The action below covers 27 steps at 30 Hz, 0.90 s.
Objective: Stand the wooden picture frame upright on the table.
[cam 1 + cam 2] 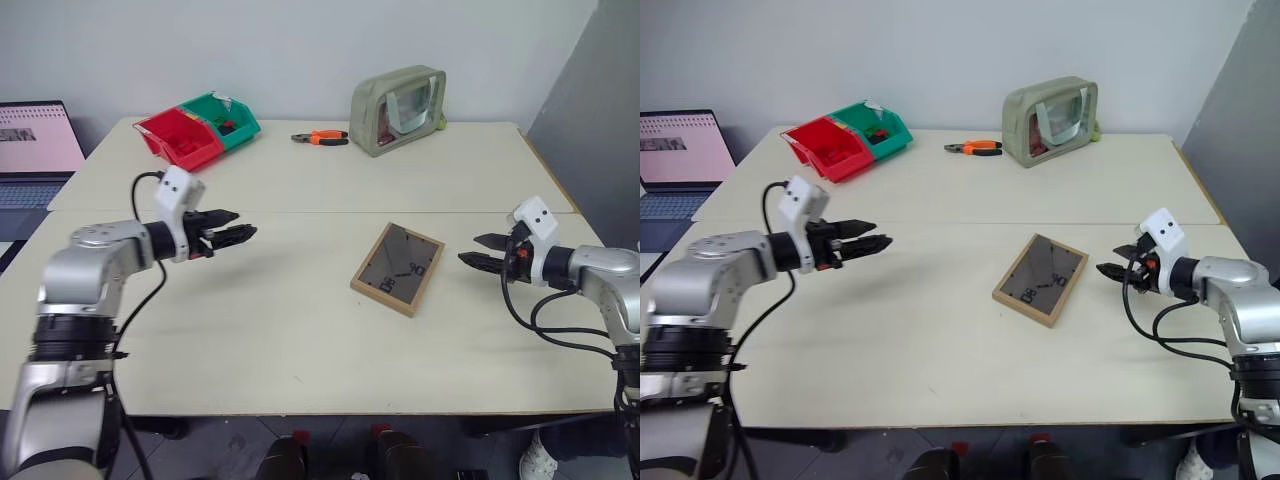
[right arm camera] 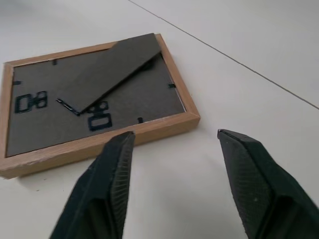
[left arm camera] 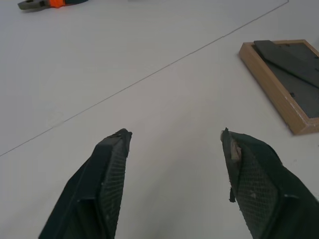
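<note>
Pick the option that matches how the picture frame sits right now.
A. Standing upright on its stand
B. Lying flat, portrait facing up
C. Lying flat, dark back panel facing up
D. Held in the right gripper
C: the picture frame lies flat on the table, its dark back and folded stand facing up, with neither gripper touching it.

A cream-beige table (image 1: 300,330) is seen. The wooden picture frame (image 1: 398,268) is edged in light wood around a dark grey back. At the far left, a red bin (image 1: 180,138) and a green bin (image 1: 225,118) are seen; the pliers (image 1: 321,138) are handled in orange.
</note>
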Motion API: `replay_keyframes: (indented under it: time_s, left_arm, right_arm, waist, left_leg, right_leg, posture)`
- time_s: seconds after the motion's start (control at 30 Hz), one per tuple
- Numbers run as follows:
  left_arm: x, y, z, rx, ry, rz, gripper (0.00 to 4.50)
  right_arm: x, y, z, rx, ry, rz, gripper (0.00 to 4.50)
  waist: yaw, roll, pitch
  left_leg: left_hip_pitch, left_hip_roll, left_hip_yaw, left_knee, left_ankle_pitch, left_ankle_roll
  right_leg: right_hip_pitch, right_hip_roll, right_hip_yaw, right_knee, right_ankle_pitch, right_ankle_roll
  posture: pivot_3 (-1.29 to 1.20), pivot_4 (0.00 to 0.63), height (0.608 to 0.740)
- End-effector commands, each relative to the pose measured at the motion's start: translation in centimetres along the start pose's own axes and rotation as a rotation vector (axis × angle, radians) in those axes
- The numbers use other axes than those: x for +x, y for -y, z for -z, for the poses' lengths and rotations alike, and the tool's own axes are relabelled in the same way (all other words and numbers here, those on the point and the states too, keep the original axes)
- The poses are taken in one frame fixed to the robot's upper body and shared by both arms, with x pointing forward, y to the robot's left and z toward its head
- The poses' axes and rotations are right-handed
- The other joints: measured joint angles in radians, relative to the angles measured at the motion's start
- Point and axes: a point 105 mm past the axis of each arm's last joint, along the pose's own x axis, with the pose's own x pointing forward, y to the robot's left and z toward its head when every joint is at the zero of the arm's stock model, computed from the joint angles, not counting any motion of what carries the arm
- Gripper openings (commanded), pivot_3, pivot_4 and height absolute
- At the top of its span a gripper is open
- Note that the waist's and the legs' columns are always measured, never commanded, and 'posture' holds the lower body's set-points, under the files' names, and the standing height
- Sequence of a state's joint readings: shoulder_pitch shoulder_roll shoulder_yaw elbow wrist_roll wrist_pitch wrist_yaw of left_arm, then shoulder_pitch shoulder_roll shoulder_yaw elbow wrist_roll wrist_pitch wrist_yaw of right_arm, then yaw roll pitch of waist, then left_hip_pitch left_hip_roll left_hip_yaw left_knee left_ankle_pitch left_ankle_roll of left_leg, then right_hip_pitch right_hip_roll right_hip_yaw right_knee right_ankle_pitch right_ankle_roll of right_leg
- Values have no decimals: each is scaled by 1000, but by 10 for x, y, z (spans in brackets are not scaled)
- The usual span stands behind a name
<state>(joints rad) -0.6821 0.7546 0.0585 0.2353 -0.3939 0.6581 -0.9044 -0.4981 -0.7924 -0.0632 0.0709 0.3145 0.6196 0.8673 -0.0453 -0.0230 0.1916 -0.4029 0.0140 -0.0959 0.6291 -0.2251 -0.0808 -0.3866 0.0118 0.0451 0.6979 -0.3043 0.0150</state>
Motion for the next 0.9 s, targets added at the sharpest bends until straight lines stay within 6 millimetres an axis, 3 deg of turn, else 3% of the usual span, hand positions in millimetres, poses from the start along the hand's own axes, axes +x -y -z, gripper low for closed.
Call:
replay_keyframes:
  time_s: [0.03,0.17,0.27,0.33,0.57,0.9]
  left_arm:
    - [20,6,-13,49,41,-6,2033]
    - [64,31,1,18,23,45,1085]
    - [85,49,7,16,15,100,498]
    - [99,61,9,3,24,128,22]
    - [125,91,18,-40,3,212,6]
    - [123,111,40,-76,-89,278,6]
  right_arm:
    - [1,12,-6,-44,17,113,1791]
    - [14,19,4,-39,-4,236,724]
    - [21,23,12,-26,-24,281,58]
    - [29,20,16,-23,-25,290,0]
    - [56,-4,13,-3,11,250,0]
    - [86,-41,3,27,48,156,0]
  waist:
    - [-1,0,0]
    - [2,0,-1]
    - [2,0,-1]
    - [1,0,-1]
    - [-4,0,-1]
    - [-13,0,-1]
  left_leg:
    - [0,0,0,0,0,0]
    - [0,0,0,0,0,0]
    - [0,-1,0,1,0,0]
    - [0,-1,0,1,0,0]
    - [0,-1,0,1,0,0]
    - [1,0,0,0,0,0]
  right_leg:
    - [0,0,0,0,0,0]
    - [0,0,0,0,0,0]
    - [1,0,1,0,0,0]
    - [0,0,0,1,0,0]
    - [0,0,0,1,0,0]
    - [0,0,0,2,0,0]
  posture:
    - [0,150,740]
    - [0,150,740]
    - [0,150,740]
    - [0,150,740]
    - [0,150,740]
    - [0,150,740]
